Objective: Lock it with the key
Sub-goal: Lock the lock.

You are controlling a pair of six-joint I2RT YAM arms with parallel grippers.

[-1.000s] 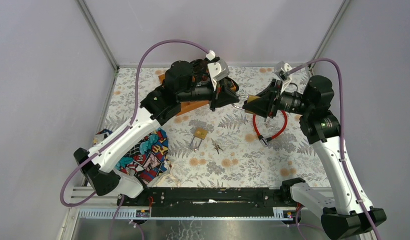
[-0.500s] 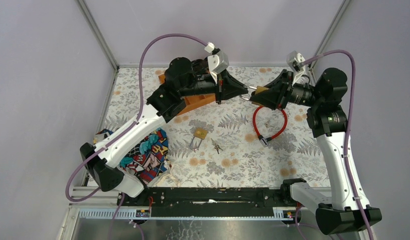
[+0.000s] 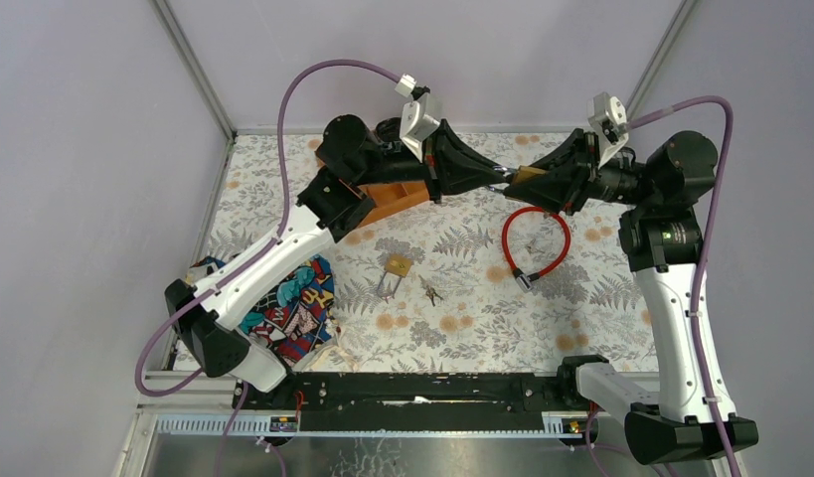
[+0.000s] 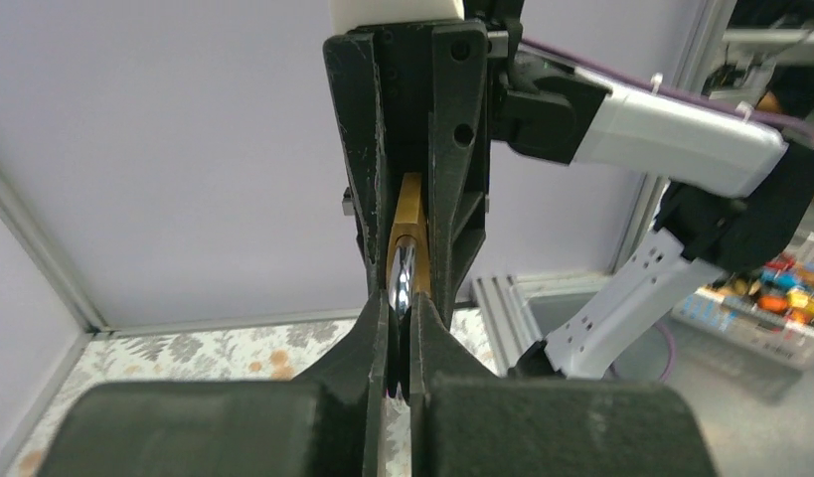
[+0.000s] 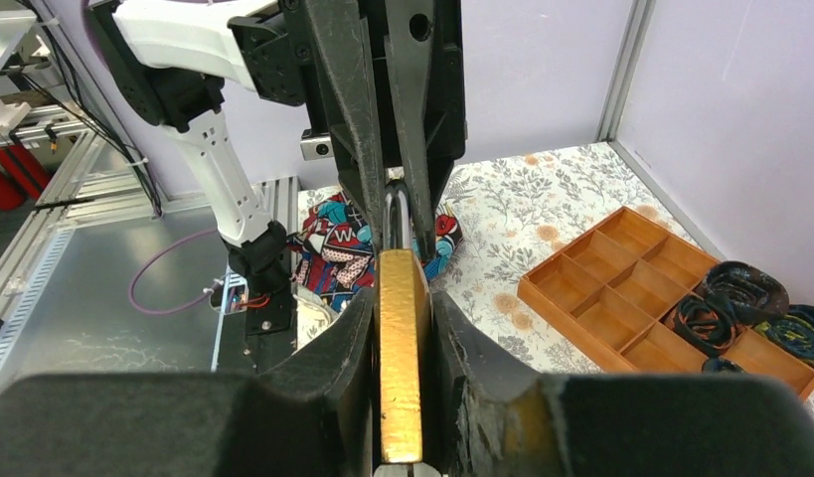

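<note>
A brass padlock point(image 3: 527, 176) hangs in the air between my two arms, over the back of the table. My right gripper point(image 5: 403, 298) is shut on its brass body point(image 5: 401, 348). My left gripper point(image 4: 403, 308) is shut on the silver shackle point(image 4: 405, 278), tip to tip with the right gripper point(image 3: 519, 183). The left gripper point(image 3: 495, 180) comes at the lock from the left. A small bunch of keys point(image 3: 431, 290) lies on the flowered table, far below both grippers and touched by neither.
A second brass padlock point(image 3: 394, 266) lies left of the keys. A red cable loop point(image 3: 535, 241) lies under the held lock. A wooden divided tray point(image 3: 393, 195) sits at the back, and a patterned cloth point(image 3: 288, 303) at the near left.
Both arms have lifted the padlock up and towards the back wall together. Neither grip has changed. The things on the table have not moved.
</note>
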